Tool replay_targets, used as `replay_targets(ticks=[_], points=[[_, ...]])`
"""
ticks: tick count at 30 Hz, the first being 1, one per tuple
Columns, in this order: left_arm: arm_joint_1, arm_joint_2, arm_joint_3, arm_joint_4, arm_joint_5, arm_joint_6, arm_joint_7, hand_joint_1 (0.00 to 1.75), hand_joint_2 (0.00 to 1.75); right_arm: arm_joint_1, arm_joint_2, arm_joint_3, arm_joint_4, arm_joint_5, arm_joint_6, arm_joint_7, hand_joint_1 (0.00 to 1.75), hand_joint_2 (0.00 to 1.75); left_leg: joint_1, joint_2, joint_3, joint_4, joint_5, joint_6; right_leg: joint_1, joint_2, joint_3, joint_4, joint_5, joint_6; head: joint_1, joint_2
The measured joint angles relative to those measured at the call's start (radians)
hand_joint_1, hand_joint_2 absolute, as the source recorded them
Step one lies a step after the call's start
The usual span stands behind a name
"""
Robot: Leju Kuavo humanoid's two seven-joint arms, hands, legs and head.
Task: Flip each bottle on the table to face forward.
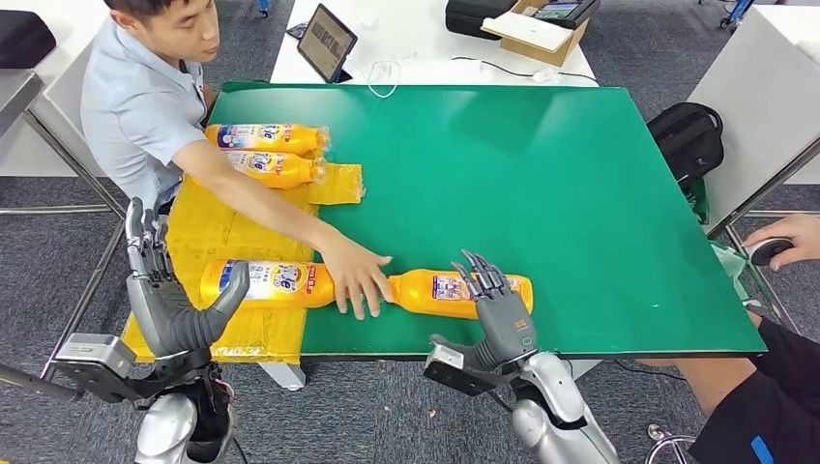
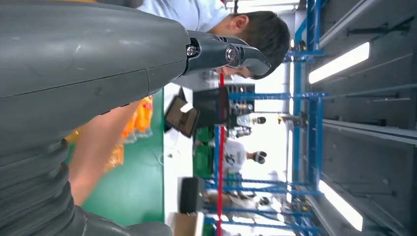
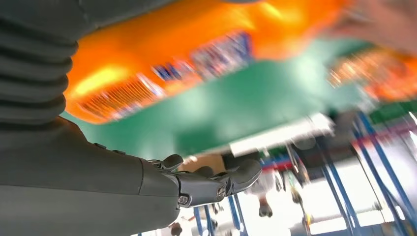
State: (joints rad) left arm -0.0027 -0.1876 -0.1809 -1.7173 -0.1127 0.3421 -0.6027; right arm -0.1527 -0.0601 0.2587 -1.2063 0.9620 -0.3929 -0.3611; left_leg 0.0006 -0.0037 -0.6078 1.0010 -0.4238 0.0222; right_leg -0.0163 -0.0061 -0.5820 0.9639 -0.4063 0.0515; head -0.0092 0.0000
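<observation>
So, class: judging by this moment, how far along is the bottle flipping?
Two orange bottles lie at the far left, labels showing. The right hand reaches the near bottle, which a person's hand touches. Another bottle waits beside the raised left hand.

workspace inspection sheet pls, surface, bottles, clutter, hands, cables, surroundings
Surface: green table with yellow sheets along its left side.
Job's things: four orange bottles lying down; two far bottles side by side, left near bottle on the yellow sheet, right near bottle on the green by the front edge.
Clutter: nothing seen on the green beyond the bottles.
Hands: left hand raised off the table's left edge, holding nothing; right hand open, fingers over the right near bottle.
Cables: white cable on the white table behind.
Surroundings: seated person's hand resting between the near bottles; tablet, cardboard box, black backpack, second person's hand at right.
</observation>
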Motion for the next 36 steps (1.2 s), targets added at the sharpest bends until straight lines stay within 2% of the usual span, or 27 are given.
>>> replay_targets(ticks=[6,11,19,29,30,33,34,36], points=[[-0.003,-0.001,-0.039,-0.002,-0.061,0.057,0.05,0.0,1.75,-0.083,-0.012,-0.001,0.156,0.016,0.046,0.057,0.0,1.75,0.0,0.0,0.001,0.0,0.0,0.0,0.0,0.0,0.0,0.0,0.0,0.0,0.0,0.0],[-0.007,-0.001,-0.056,0.001,-0.071,0.065,0.057,0.0,1.75,-0.126,-0.013,-0.001,0.239,0.022,0.046,0.073,0.0,1.75,0.0,0.0,0.0,0.0,0.0,0.0,0.0,0.0,0.0,0.0,0.0,0.0,0.0,0.0],[-0.011,0.004,-0.07,0.01,-0.1,0.066,0.081,0.0,1.75,-0.203,-0.018,0.0,0.357,0.104,0.01,0.188,0.0,1.75,0.0,0.0,0.0,0.0,0.0,0.0,0.0,0.0,0.0,0.0,0.0,0.0,0.0,0.0],[-0.011,0.011,-0.074,0.018,-0.108,0.064,0.087,0.0,1.75,-0.243,-0.018,-0.001,0.43,0.106,0.034,0.204,0.03,1.75,0.0,0.001,0.003,0.0,0.0,0.0,0.0,0.0,0.002,0.0,0.0,0.0,0.0,0.0],[-0.012,0.013,-0.076,0.019,-0.108,0.061,0.09,0.0,1.75,-0.249,-0.018,-0.001,0.438,0.104,0.05,0.205,0.39,1.75,0.0,0.001,0.004,0.0,0.0,0.0,0.0,0.0,0.003,0.0,0.0,0.0,0.0,0.0],[-0.016,0.016,-0.08,0.027,-0.109,0.049,0.101,0.0,1.75,-0.281,-0.015,-0.001,0.473,0.085,0.121,0.204,1.64,1.75,0.0,0.003,0.008,0.0,0.0,0.0,0.0,0.002,0.005,0.0,0.0,0.0,0.0,0.0],[-0.018,0.018,-0.081,0.03,-0.109,0.045,0.103,0.0,1.75,-0.292,-0.015,-0.001,0.488,0.075,0.148,0.202,1.72,1.75,0.0,0.004,0.01,0.0,-0.001,0.0,0.0,0.002,0.006,0.0,0.0,0.0,0.0,0.0],[-0.02,0.02,-0.083,0.039,-0.109,0.038,0.105,0.0,1.75,-0.313,-0.016,-0.001,0.521,0.054,0.195,0.191,1.75,1.75,0.0,0.005,0.014,0.0,-0.002,0.001,0.0,0.003,0.008,-0.001,0.0,0.0,0.0,0.0]])
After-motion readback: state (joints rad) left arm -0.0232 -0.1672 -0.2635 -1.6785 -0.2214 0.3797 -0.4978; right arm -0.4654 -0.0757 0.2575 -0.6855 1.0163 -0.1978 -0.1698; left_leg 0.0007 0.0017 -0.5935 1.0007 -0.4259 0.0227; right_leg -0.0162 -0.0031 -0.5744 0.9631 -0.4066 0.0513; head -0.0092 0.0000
